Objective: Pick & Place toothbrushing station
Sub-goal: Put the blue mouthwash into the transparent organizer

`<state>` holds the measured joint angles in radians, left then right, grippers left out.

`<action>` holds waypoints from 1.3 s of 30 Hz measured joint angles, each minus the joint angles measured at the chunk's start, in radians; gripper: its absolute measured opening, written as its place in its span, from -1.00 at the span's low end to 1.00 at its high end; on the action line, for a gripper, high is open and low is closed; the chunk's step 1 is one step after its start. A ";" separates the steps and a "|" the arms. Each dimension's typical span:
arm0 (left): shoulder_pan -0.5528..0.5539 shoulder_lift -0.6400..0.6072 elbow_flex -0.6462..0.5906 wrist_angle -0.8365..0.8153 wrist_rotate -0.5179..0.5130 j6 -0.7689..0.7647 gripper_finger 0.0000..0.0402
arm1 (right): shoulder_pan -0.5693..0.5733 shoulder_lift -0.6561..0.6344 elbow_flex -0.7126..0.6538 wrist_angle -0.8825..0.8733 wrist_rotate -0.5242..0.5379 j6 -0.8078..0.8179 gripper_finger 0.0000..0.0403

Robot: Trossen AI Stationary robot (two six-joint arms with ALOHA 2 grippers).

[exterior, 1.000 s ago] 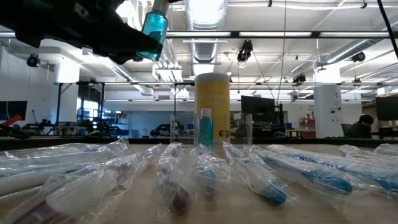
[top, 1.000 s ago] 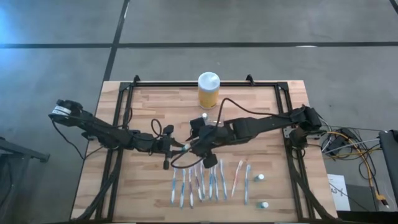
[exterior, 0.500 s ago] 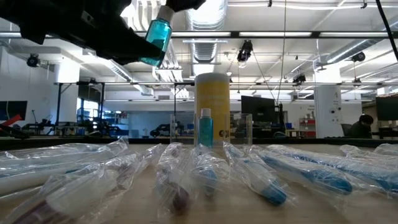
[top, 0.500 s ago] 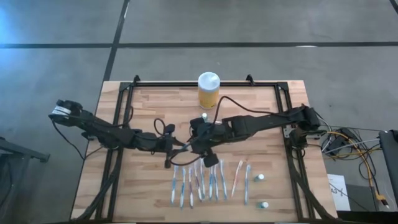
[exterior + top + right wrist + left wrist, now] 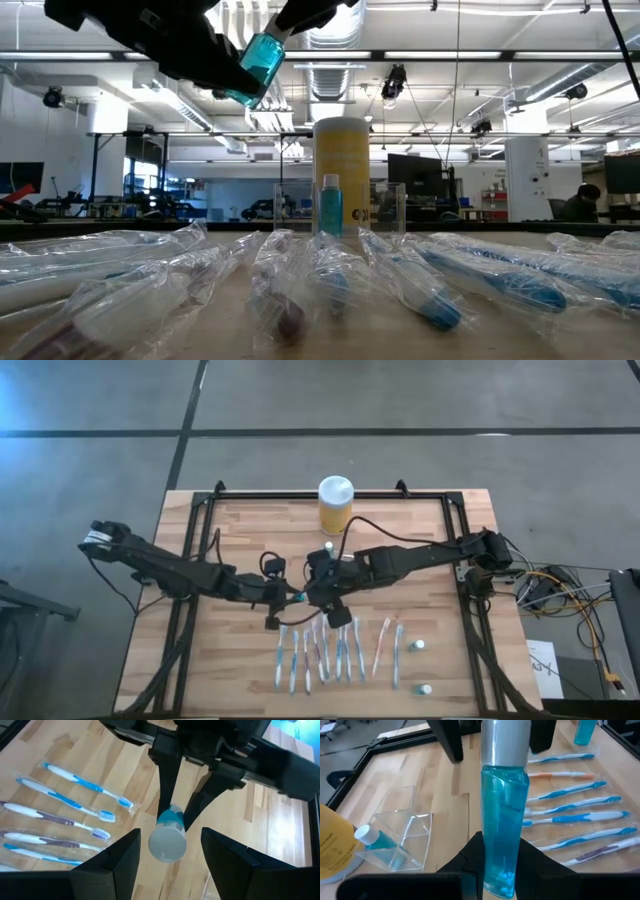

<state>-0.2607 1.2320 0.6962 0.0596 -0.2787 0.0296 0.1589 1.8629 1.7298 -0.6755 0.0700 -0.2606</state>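
The toothbrushing station (image 5: 400, 840) sits on the wooden surface (image 5: 250, 525) just in front of the yellow jar (image 5: 335, 505), one small blue bottle (image 5: 330, 205) already inside. Above the packaged toothbrushes (image 5: 320, 655), the left pincer (image 5: 502, 870) clamps a tall blue bottle (image 5: 504, 820); the right pincer (image 5: 167, 845) stands spread around its cap.

The pale slatted wooden table (image 5: 250, 530) looks matt. The small clear plastic holder (image 5: 402, 837) is glossy, as are the crinkled see-through toothbrush wrappers (image 5: 330, 275).
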 joint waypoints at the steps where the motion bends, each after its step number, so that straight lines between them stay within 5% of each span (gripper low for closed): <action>1: 0.000 0.000 0.006 -0.010 0.000 0.001 -0.67 | -0.001 0.000 0.000 0.000 0.000 0.003 0.02; 10: 0.001 0.000 0.006 -0.018 0.000 0.016 -0.67 | -0.005 0.000 0.000 -0.001 0.000 0.018 0.00; 28: 0.017 0.000 0.007 -0.030 -0.001 0.015 -0.67 | -0.023 0.000 0.000 -0.003 -0.051 0.018 -0.42; 39: 0.024 0.000 0.011 -0.042 0.001 0.014 -0.67 | -0.023 0.000 0.000 -0.017 -0.052 0.018 -0.37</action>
<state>-0.2371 1.2320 0.7074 0.0177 -0.2779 0.0441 0.1356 1.8629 1.7298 -0.6930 0.0181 -0.2426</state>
